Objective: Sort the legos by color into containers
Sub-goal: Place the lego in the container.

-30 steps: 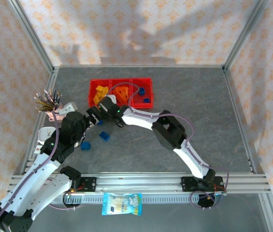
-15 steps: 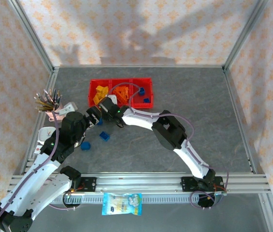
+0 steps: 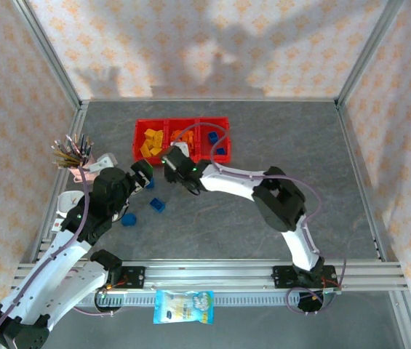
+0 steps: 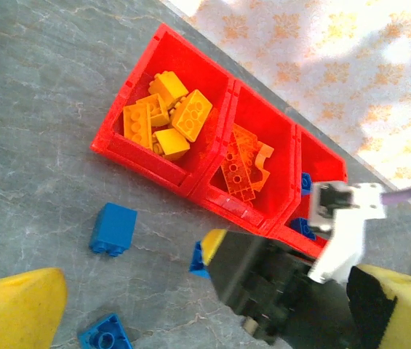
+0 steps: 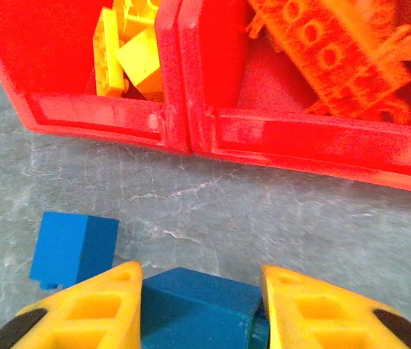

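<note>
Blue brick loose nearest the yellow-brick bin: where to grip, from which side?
Probably from straight above, pincer closing on two smooth opposite walls of the blue brick. It lies on the table apart from the bins, and its studs seem to face sideways, so avoid that end.

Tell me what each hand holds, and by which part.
The right hand grips a blue brick by its opposite sides; the left hand is open and holds nothing.
</note>
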Available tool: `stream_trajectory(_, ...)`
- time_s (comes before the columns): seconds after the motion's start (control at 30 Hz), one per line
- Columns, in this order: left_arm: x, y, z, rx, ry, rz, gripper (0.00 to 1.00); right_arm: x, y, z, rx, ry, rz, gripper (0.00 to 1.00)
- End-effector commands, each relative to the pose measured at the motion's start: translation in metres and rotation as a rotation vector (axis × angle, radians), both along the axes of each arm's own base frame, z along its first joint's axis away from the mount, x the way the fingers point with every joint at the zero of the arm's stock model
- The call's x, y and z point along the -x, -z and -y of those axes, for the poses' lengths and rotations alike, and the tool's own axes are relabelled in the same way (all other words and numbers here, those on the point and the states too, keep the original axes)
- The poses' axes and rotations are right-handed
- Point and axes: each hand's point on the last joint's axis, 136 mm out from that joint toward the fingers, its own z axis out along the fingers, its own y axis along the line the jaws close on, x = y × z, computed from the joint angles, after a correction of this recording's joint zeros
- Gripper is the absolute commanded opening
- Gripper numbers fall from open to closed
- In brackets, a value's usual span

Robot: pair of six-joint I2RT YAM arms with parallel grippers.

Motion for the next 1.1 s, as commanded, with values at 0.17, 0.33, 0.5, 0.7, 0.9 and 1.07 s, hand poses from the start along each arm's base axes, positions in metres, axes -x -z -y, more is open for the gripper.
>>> stream_trajectory(0.17, -0.020, -0.007, 0.019, 0.043, 0.060, 0.028, 1.00, -0.045, -0.071, 0.085, -0.094, 0.171, 0.115, 0.37)
stream_trajectory(0.33, -0.036, -0.007, 0.031, 0.061, 0.088, 0.037, 0.99, -0.089, -0.070, 0.131, -0.066, 0.261, 0.138, 0.37)
stream_trajectory(0.5, -0.050, -0.005, 0.040, 0.060, 0.107, 0.033, 1.00, -0.127, -0.051, 0.147, -0.020, 0.286, 0.131, 0.37)
stream_trajectory(0.7, -0.061, -0.004, 0.046, 0.043, 0.116, 0.023, 0.99, -0.157, -0.050, 0.142, 0.033, 0.266, 0.140, 0.43)
stream_trajectory(0.9, -0.063, -0.007, 0.045, 0.035, 0.111, 0.029, 0.99, -0.158, -0.058, 0.141, 0.036, 0.252, 0.153, 0.60)
stream_trajectory(1.07, -0.062, -0.011, 0.044, 0.030, 0.112, 0.032, 1.00, -0.146, -0.067, 0.139, 0.018, 0.215, 0.146, 0.65)
